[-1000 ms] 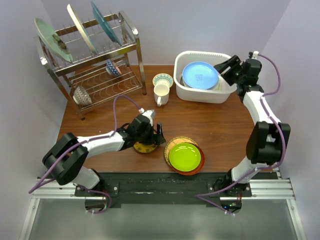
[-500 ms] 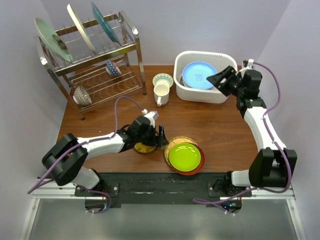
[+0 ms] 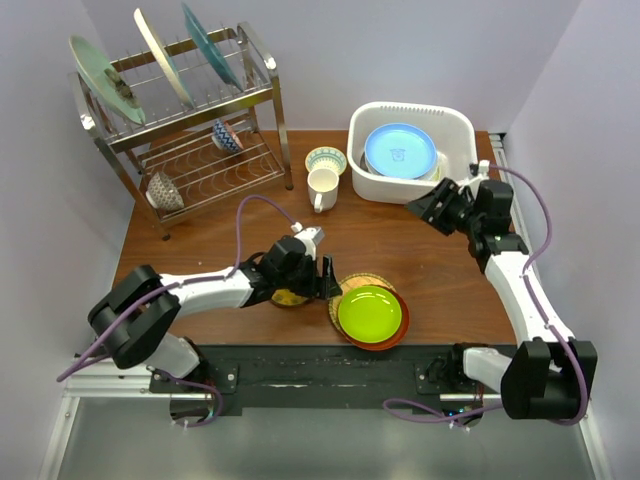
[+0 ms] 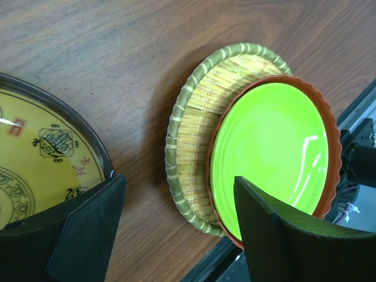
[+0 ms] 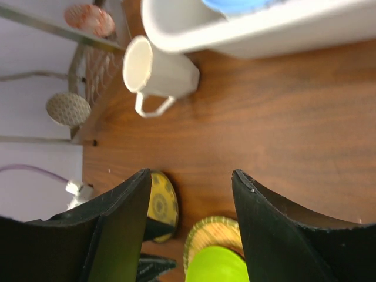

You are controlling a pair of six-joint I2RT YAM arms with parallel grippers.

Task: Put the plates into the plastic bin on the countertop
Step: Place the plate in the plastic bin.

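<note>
Pincer on left arm [image 4: 176, 202] apart, low beside lime plate [image 4: 267, 150]; right pincer [image 5: 189, 217] apart, tilted down near bin [image 5: 264, 38].

lime green plate [image 4: 270, 147], yellow woven plate [image 4: 197, 117]

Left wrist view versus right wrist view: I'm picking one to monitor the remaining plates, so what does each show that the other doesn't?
Only the left wrist view shows the red-orange plate, its rim showing under the lime green plate. Only the right wrist view shows the white mug, the plastic bin with a blue plate edge inside, and two small bowls. Both show the lime green plate overlapping the yellow woven plate, the yellow patterned plate, and the countertop.
</note>
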